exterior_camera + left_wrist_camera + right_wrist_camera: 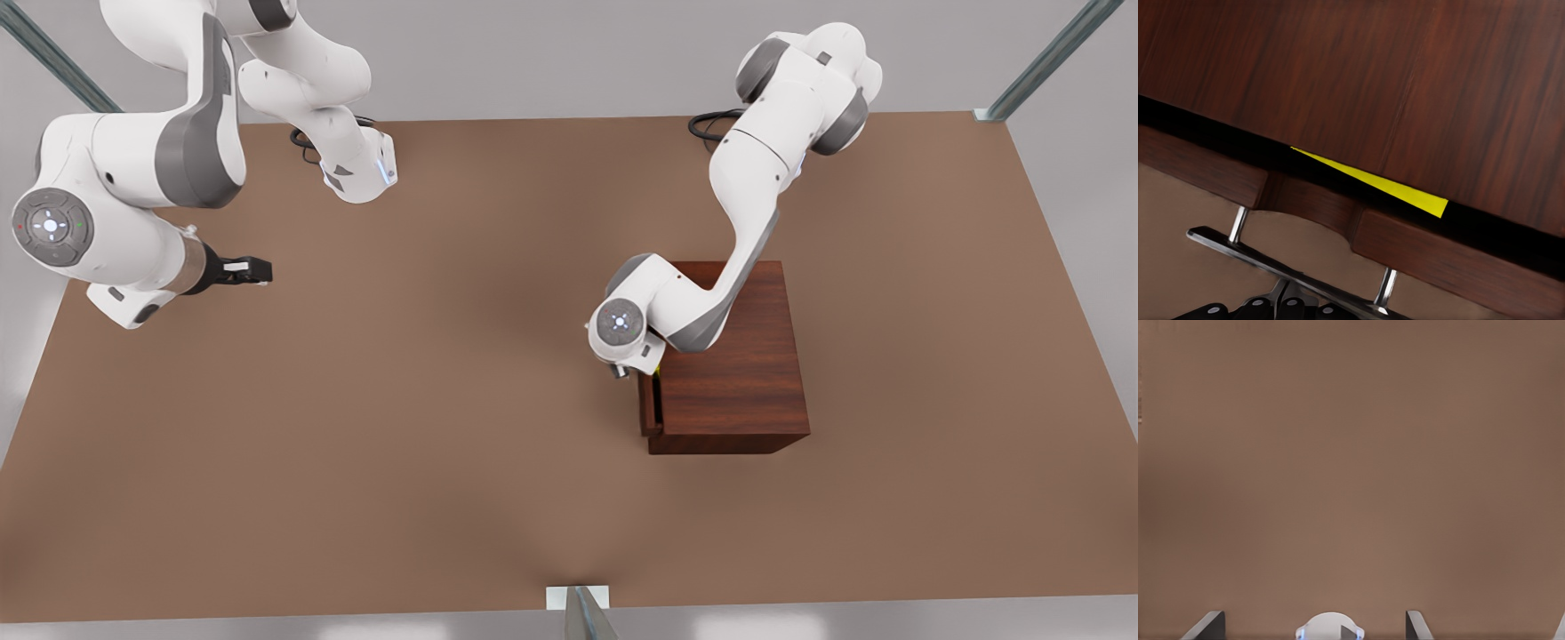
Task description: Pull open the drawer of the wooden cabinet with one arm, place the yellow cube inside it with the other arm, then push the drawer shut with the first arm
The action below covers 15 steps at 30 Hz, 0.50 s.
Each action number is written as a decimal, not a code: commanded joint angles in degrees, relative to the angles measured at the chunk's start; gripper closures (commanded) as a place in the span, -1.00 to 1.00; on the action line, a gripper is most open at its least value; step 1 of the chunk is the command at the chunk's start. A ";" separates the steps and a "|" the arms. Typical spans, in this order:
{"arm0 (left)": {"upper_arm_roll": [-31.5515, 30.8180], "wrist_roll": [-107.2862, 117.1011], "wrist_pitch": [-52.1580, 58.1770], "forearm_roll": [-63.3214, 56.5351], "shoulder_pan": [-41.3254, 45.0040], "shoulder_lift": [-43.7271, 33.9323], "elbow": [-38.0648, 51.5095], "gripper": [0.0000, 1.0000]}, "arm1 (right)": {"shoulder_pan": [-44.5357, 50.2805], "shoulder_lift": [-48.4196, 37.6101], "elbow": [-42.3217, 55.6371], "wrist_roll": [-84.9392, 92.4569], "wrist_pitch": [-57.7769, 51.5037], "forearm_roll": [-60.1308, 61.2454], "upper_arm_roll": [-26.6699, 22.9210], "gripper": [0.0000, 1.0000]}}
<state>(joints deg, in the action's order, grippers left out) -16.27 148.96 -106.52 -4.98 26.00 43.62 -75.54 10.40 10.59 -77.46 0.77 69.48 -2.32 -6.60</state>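
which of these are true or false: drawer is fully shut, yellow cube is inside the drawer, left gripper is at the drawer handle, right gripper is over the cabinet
1. The drawer is fully shut. False: a dark gap shows it slightly open.
2. The yellow cube is inside the drawer. True: a sliver shows through the gap.
3. The left gripper is at the handle. True.
4. The right gripper is over the wooden cabinet. False: it waits over bare table, far off at the front view's left.

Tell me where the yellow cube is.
Inside the drawer of the wooden cabinet: the yellow cube shows through the narrow gap, near the left gripper at the handle.
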 commanded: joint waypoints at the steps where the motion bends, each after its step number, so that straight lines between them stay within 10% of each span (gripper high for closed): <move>1: -0.08 4.68 1.84 -0.64 -0.43 -0.12 -0.05 0.57 | -0.03 -0.04 0.02 -1.74 -0.05 0.04 0.00 -1.00; 15: -1.40 3.53 3.43 -1.70 -1.48 -0.29 0.39 0.56 | -0.03 -0.04 0.29 -1.65 0.04 0.12 0.00 -1.00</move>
<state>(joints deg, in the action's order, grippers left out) -17.67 151.09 -102.90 -6.69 24.46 43.42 -75.24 10.37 10.59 -77.19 -0.16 69.52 -2.23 -6.57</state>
